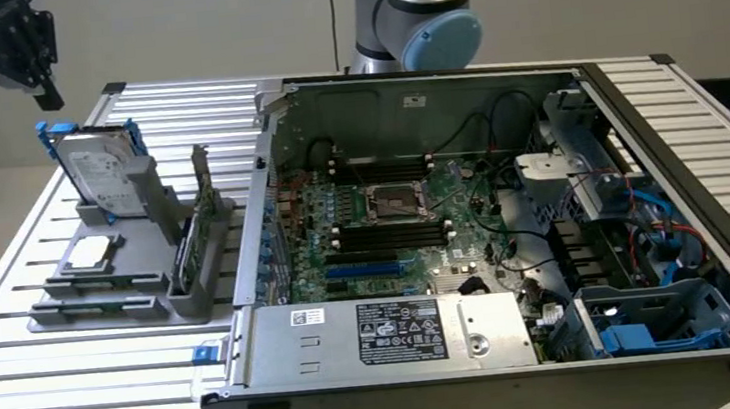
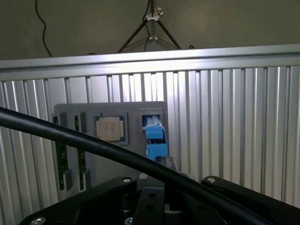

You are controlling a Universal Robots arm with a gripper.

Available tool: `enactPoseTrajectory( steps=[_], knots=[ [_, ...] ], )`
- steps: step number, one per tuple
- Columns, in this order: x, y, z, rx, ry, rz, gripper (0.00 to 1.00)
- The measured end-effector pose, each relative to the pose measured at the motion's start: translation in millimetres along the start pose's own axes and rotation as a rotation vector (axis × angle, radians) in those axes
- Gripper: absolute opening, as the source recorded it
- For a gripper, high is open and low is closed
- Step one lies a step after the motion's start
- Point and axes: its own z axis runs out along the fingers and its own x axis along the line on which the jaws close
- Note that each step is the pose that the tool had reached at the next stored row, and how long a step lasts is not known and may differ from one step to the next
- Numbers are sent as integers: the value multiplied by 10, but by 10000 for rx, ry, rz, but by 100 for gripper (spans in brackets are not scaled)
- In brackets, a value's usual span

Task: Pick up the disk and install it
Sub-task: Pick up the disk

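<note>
The disk [image 1: 101, 172] stands on edge in a grey holder [image 1: 145, 286] on the slatted table, at the exterior view's left. It is a silver-grey drive with a white label and a blue carrier frame. My gripper [image 1: 39, 85] hangs in the air above and behind the disk, apart from it and holding nothing. In the wrist view I look down on the holder [image 2: 131, 110], where the disk's blue carrier edge [image 2: 154, 138] shows just ahead of the gripper [image 2: 161, 165].
The holder also carries a small square chip [image 1: 88, 253] [image 2: 111, 128] and a green memory stick [image 1: 189, 244]. An open computer case [image 1: 474, 224] fills the table's middle and right, with blue drive bays [image 1: 633, 334] at its near right corner. A black cable [image 2: 93, 143] crosses the wrist view.
</note>
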Motion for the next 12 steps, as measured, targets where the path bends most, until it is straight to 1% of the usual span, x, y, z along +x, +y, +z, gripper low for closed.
enactPoseTrajectory(
  steps=[7,10,11,12],
  knots=[
    [-2,1,0,-7,4,-24,12],
    [-2,0,0,-7,4,-25,30],
    [-2,0,0,-6,3,-27,30],
    [-2,0,0,-6,3,-30,36]
  ],
)
